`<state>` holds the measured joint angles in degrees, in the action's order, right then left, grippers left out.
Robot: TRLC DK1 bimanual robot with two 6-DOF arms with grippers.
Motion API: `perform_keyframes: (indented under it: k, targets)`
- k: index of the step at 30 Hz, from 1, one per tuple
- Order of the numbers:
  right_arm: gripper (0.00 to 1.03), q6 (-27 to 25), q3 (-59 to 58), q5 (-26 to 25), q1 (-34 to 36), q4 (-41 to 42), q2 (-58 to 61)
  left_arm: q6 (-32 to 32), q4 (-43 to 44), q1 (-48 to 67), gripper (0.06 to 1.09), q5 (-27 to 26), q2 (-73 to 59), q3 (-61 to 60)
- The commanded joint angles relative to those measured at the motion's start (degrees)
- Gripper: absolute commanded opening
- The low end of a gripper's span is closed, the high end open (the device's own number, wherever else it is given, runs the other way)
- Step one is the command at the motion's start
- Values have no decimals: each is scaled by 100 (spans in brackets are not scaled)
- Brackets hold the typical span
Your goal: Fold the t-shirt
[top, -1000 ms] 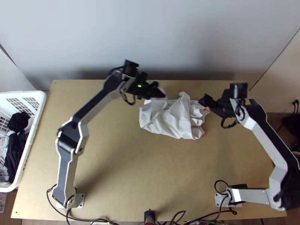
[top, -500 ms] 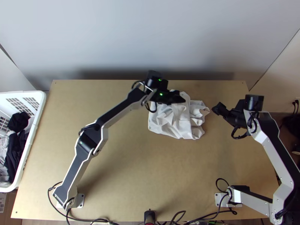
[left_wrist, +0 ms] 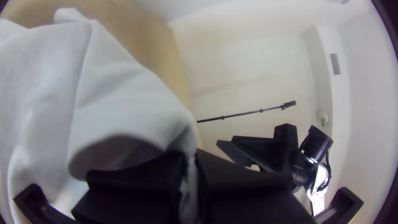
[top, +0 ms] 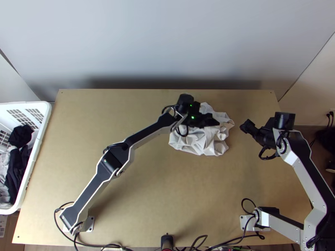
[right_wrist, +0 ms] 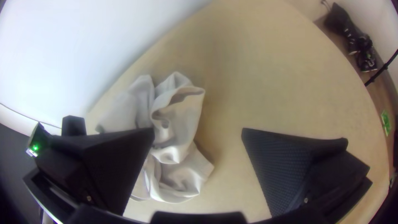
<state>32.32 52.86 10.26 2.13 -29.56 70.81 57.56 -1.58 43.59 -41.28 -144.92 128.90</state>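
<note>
The white t-shirt (top: 190, 142) is lying bunched near the far edge of the light wooden table (top: 146, 201), so I'm judging that the folding is barely getting started: nothing is showing a flat spread or a squared fold. Spreading the cloth, smoothing it, bringing the sides and sleeves in and making the final fold are all, by my reckoning, remaining to be done (I'm not making out a sleeve or the collar in that crumple). The left gripper (left_wrist: 190, 166) is pinching a narrow gather of the fabric between its closed fingers, with loose cloth billowing beside them; from above, the heap is spreading out beneath and around it, toward the near side and beyond its tips. The right gripper (right_wrist: 198, 130) is holding nothing, its fingers standing wide apart, and it is hanging near the heap's right side as the top view is showing it, clear of the fabric.
</note>
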Motion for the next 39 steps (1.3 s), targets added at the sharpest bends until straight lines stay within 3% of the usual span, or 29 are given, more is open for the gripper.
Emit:
perform_keyframes:
  k: [1,6,11,25,32,33,34,37,39]
  targets:
    - [98,3,-127,-77,42,65,21,291,361,343,9,14,-317,30]
    - [98,3,-118,-95,68,65,12,264,115,404,9,67,-361,91]
    - [98,3,-162,-95,68,82,21,-149,-351,396,9,269,-344,188]
    - [98,126,-285,-103,33,144,3,-1634,-1204,580,9,1473,-379,364]
    - [98,126,-329,-103,33,179,3,-1906,-1195,475,9,1772,-282,425]
    - [98,143,-329,-103,33,188,3,-1898,-1195,457,19,1772,-273,425]
    - [98,152,-329,-103,24,196,3,-1906,-1195,439,36,1763,-265,425]
    - [98,161,-329,-103,15,205,3,-1898,-1204,422,97,1614,-238,417]
    - [98,161,-329,-103,7,205,3,-1889,-1257,422,99,1544,-221,425]
